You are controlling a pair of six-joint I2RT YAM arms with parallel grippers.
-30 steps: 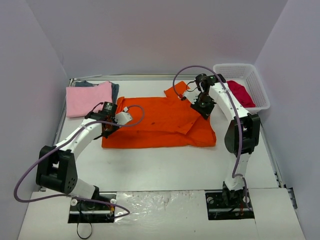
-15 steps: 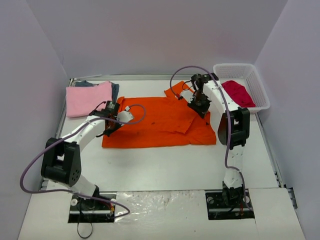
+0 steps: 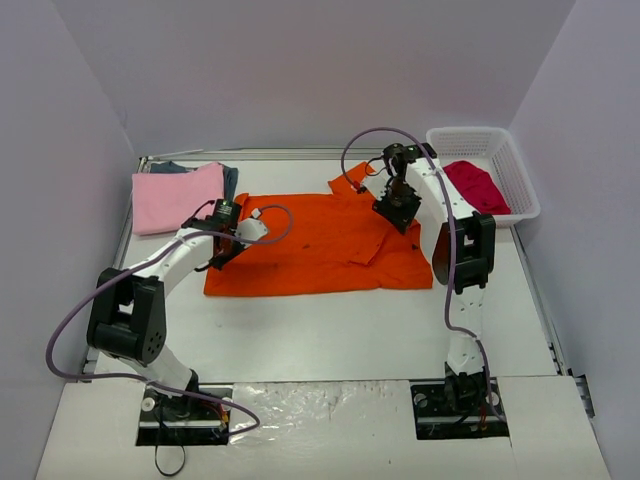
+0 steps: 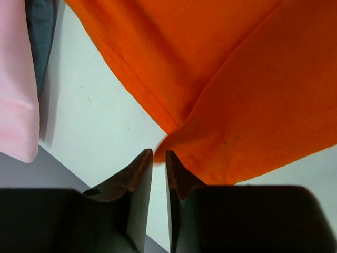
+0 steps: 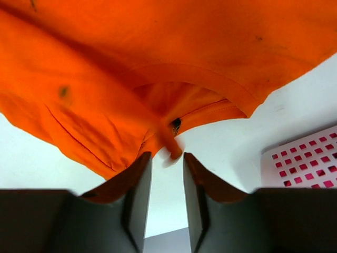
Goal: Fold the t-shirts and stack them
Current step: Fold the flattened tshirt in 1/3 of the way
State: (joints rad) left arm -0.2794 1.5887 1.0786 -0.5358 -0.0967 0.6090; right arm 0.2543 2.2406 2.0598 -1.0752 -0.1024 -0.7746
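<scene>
Two narrow jaw gaps, nothing clamped: left gripper (image 4: 159, 154) at orange t-shirt (image 3: 320, 250) left edge, right gripper (image 5: 167, 157) near collar; long axis left-right.

We count four t-shirts (image 3: 320, 245), orange, pink (image 3: 175, 197), blue-grey (image 3: 231, 182) and crimson (image 3: 478, 187), one basket (image 3: 470, 131), and two grippers, left (image 3: 221, 254) and right (image 3: 398, 220).

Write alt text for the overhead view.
An orange t-shirt lies on a white table, the left gripper at its left edge, the right gripper near its collar. A pink t-shirt sits far left, a white basket far right.
</scene>
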